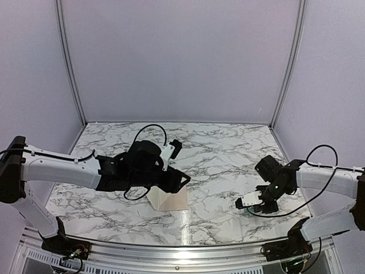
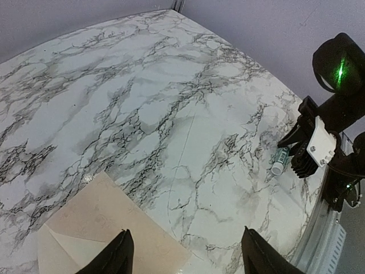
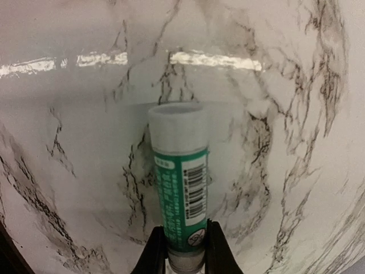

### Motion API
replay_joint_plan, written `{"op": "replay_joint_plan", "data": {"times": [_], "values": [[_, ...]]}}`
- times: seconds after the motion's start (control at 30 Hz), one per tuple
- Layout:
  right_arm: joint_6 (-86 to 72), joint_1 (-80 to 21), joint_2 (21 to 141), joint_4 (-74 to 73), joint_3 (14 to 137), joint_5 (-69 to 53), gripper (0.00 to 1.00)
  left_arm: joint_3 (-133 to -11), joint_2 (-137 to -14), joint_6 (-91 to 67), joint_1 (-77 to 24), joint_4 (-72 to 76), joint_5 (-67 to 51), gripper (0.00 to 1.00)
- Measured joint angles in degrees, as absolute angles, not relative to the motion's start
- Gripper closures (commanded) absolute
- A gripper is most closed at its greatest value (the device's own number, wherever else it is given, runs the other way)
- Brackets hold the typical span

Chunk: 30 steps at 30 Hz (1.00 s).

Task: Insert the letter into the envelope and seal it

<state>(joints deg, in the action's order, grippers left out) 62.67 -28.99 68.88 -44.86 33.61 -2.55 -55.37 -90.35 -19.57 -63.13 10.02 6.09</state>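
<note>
The pinkish-tan letter lies flat on the marble table, and the cream envelope with its triangular flap overlaps the letter's near-left end. I cannot tell whether the letter is partly inside. Both show in the top view as the letter and the envelope. My left gripper is open and empty, one finger over the letter's edge; it also shows in the top view. My right gripper is shut on a green-and-white glue stick, cap pointing away from the fingers.
The right gripper with the glue stick is low over the table at the right front, well apart from the papers. Grey walls close the back and sides. A metal rail runs along the near edge.
</note>
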Motion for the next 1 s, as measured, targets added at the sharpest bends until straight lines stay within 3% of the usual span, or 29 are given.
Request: {"op": "replay_joint_plan", "data": {"times": [0.2,0.47,0.67,1.0], "values": [[62.28,-33.26,68.88,-48.42,44.4,-4.27,0.89,-63.02,-92.62,-24.23,-57.06,4.86,-6.02,0.34],[59.59,-50.28,72.38,-48.88,58.02,-4.34,0.89,-66.72,-100.51,-33.39,-55.2,4.99,-23.0,0.4],[59.35,-56.88,76.88,-48.88,60.62,-0.91,0.9,-67.4,-104.07,-40.25,-55.51,7.75,-33.15,0.42],[58.74,-58.76,78.28,-48.23,62.39,3.22,0.89,-67.55,-104.4,-44.71,-56.27,9.56,-41.15,0.47]]}}
